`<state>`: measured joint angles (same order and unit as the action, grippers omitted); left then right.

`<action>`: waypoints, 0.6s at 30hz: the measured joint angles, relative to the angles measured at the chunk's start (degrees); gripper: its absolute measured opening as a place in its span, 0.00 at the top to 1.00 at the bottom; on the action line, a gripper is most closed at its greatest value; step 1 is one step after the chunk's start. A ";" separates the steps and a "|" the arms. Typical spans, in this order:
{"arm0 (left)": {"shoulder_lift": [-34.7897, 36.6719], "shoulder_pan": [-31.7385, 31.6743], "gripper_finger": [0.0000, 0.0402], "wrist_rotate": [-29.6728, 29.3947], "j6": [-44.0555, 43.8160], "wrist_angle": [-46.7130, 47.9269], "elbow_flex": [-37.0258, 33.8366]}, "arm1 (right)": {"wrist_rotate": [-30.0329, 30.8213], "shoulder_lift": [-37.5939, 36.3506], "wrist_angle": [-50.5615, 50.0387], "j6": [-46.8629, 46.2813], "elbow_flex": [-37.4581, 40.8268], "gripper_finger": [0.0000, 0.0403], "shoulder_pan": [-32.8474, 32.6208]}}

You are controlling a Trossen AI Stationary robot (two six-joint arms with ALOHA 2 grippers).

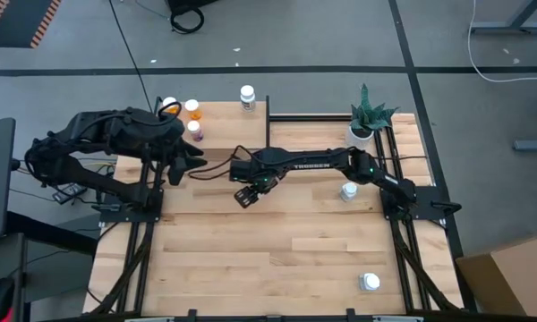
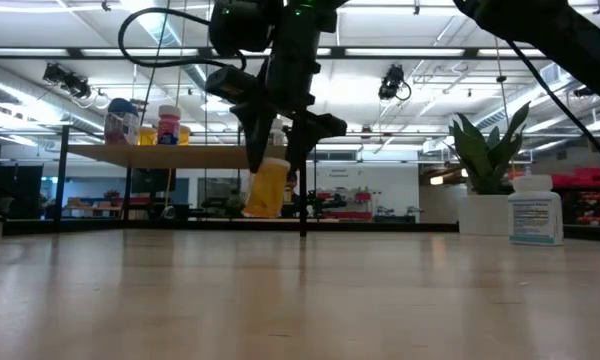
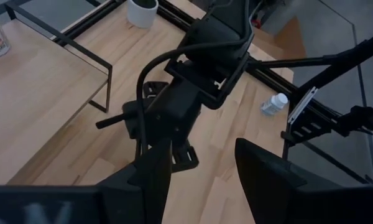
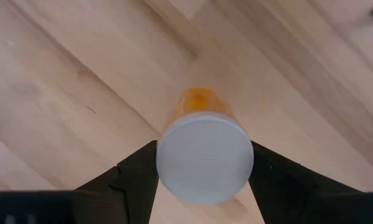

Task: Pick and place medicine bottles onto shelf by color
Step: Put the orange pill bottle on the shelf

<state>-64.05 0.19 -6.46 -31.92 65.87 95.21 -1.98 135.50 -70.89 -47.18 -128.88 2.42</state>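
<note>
High view: the right gripper (image 1: 248, 194) was seen reaching to mid-table, just in front of the shelf (image 1: 327, 148); the left gripper (image 1: 181, 161) waited beside it, its fingers apart. Low view: an orange bottle (image 2: 267, 187) was clamped upright and lifted off the table, below shelf level, with several bottles (image 2: 145, 124) already on top. Right wrist view: fingers (image 4: 137, 172) were pressed against the white cap (image 4: 204, 158).

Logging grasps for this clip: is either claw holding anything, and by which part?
The right claw grips an orange round pill bottle by its white cap. The left claw is open, holding nothing.
</note>
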 joint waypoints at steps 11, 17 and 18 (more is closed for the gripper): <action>-0.02 0.02 0.55 -1.42 0.02 -0.02 0.01 | 2.60 0.02 -1.58 0.70 0.96 0.43 -1.09; -0.02 0.00 0.55 -1.42 -0.31 -0.04 0.00 | 3.50 0.02 -1.62 0.90 0.96 0.43 -1.15; -0.02 0.00 0.55 -1.42 -0.36 -0.04 0.01 | 3.53 0.02 -1.60 0.90 0.96 0.43 -1.28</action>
<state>-64.07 0.19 -7.88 -32.29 65.82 95.22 1.55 135.52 -72.49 -46.28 -127.92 1.14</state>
